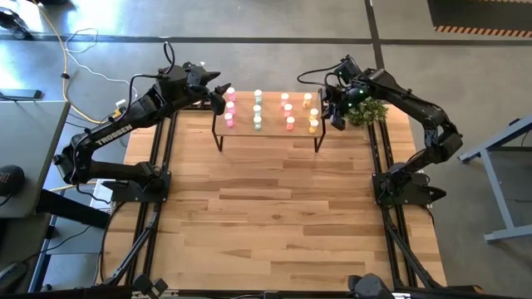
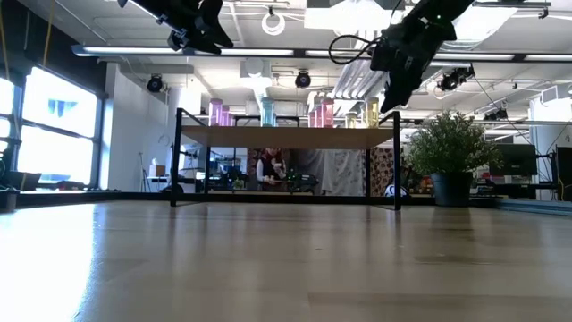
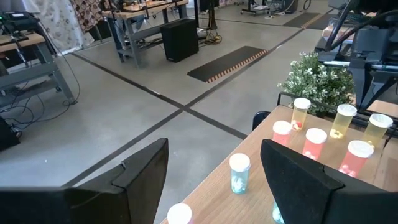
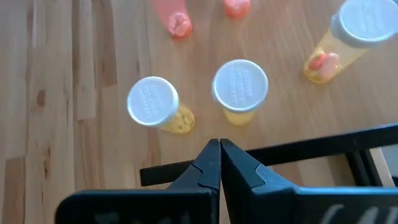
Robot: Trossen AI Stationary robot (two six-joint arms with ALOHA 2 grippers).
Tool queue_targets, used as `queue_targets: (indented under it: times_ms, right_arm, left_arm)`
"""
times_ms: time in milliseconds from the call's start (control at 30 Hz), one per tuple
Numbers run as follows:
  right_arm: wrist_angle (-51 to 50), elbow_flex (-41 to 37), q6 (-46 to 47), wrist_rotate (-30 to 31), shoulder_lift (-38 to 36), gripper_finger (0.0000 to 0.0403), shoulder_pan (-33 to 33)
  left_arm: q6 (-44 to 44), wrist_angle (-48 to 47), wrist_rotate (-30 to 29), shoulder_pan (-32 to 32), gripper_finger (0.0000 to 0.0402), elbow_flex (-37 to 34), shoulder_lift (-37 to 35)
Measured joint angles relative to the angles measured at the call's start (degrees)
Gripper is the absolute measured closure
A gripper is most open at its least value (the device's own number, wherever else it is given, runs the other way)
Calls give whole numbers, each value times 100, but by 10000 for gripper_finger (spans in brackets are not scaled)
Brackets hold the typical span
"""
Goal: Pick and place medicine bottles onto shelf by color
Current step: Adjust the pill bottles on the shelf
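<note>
The shelf (image 1: 268, 126) stands at the table's far edge on thin black legs. Upright on it are the medicine bottles in four columns: pink (image 1: 230, 108), green (image 1: 258, 110), red-orange (image 1: 288, 110) and yellow (image 1: 313, 115). My left gripper (image 1: 219, 89) hovers open above the shelf's far left corner; its wrist view looks past a green bottle (image 3: 239, 173) toward the red-orange (image 3: 314, 143) and yellow ones (image 3: 300, 112). My right gripper (image 1: 336, 117) is shut and holds nothing, just off the shelf's right end, above the yellow bottles (image 4: 240, 87).
A small potted plant (image 1: 366, 111) stands on the table's far right corner, close behind my right gripper. The shelf's black frame edge (image 4: 292, 152) runs under my right fingertips. The wood tabletop (image 1: 266, 216) stretches bare toward the near edge. A person (image 2: 266, 168) is in the room behind.
</note>
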Motion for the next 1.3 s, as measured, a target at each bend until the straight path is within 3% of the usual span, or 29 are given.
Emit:
queue_targets:
  times_ms: [600,1300]
  right_arm:
    - [238,2,-69,-297,1,403,86]
    - [505,2,90,37,1,403,238]
  left_arm:
    - [-2,0,-129,-2,157,0,0]
    - [-1,0,-127,-2,157,0,-2]
